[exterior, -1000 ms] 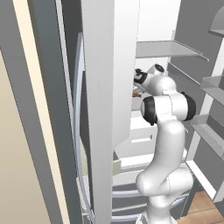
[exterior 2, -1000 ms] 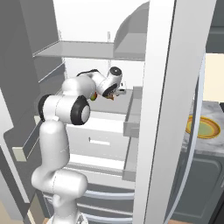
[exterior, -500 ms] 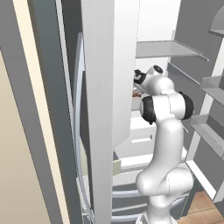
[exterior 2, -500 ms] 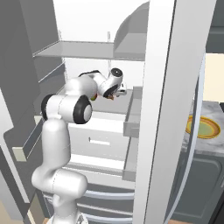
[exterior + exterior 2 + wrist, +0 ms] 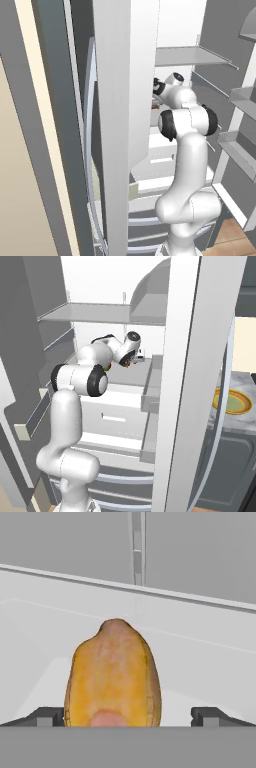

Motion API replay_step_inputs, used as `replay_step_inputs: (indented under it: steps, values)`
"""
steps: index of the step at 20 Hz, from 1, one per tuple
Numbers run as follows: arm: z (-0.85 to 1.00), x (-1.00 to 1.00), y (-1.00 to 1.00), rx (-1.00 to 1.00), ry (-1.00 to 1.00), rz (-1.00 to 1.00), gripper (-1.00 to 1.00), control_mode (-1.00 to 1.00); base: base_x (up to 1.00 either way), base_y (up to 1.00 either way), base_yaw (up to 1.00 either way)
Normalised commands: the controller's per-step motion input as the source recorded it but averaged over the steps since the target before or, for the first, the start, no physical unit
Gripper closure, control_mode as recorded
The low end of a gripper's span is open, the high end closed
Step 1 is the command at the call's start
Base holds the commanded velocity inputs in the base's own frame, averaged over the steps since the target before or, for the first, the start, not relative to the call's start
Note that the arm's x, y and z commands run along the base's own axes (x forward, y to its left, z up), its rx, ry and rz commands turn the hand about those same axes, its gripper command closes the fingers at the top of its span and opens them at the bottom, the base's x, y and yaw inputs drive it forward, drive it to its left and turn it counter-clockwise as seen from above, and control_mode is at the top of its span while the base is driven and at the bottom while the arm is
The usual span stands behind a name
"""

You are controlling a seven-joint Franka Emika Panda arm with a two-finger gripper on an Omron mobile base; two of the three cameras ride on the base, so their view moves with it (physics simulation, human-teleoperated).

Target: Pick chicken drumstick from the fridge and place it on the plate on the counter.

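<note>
The chicken drumstick (image 5: pixel 114 677) lies on the fridge shelf (image 5: pixel 200 662) and looms large in the hand view, a brown-orange lump with its narrow end pointing away. My gripper (image 5: pixel 127 717) is open and straddles its thick end. The left fingertip (image 5: pixel 49 716) sits right at its side, and the right one stands a little apart. In the right base view the gripper (image 5: pixel 135 360) reaches into the fridge (image 5: pixel 115 311) at mid-shelf height. In the left base view the gripper (image 5: pixel 156 101) is half hidden behind the fridge wall. The plate (image 5: pixel 231 402) rests on the counter (image 5: pixel 246 380) to the right.
The open fridge door (image 5: pixel 187 381) stands between the arm and the counter. An upper shelf (image 5: pixel 95 313) hangs over the hand, and white drawers (image 5: pixel 115 416) sit below it. Door racks (image 5: pixel 240 145) line the right of the left base view.
The arm has eased slightly deeper toward the shelf; the hand stays at the drumstick with little other visible change.
</note>
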Motion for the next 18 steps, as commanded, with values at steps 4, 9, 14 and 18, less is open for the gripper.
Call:
replay_step_inputs:
  steps: [4,9,14,18]
  values:
    - [-0.01,0.08,0.08,0.00,0.02,0.00,-1.00,-1.00,0.00,0.00,0.00]
    - [-0.01,0.04,0.13,0.00,0.03,0.00,-1.00,-1.00,0.00,0.00,0.00]
    - [-0.05,0.00,0.16,0.00,0.01,0.00,-1.00,-1.00,0.00,0.00,0.00]
    - [-0.19,0.02,0.09,0.00,0.00,0.00,-1.00,-1.00,0.00,0.00,0.00]
